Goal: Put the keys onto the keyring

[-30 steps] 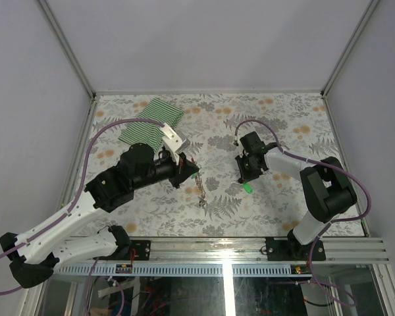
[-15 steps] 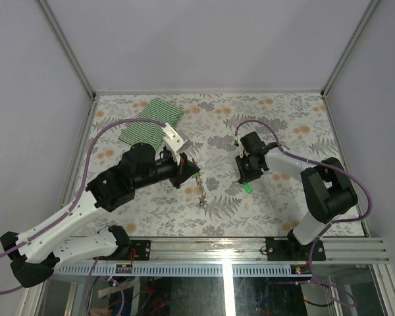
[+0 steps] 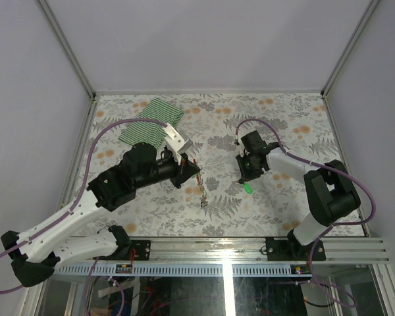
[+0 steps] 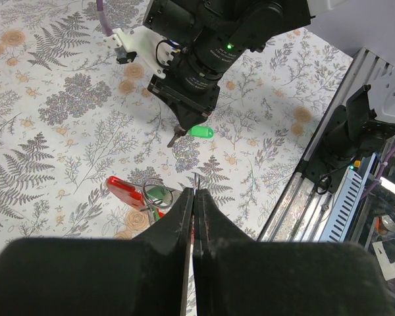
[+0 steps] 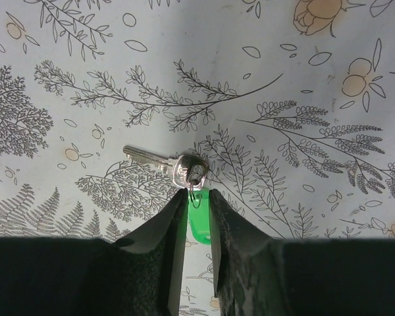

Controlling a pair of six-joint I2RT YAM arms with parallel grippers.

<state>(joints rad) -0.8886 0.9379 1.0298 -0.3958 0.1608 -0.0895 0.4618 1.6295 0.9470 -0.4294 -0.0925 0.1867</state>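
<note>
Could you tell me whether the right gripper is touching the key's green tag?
Not touching. The right wrist view shows the green tag between the right gripper's fingers, which have not closed on it yet.

I'm in a robotics lab test cell: plain grey walls (image 3: 197, 39) w/ alu posts (image 3: 66, 47), alu rail (image 3: 250, 249) along the floral tabletop (image 3: 289, 122), loose wiring (image 3: 151, 306) below.
</note>
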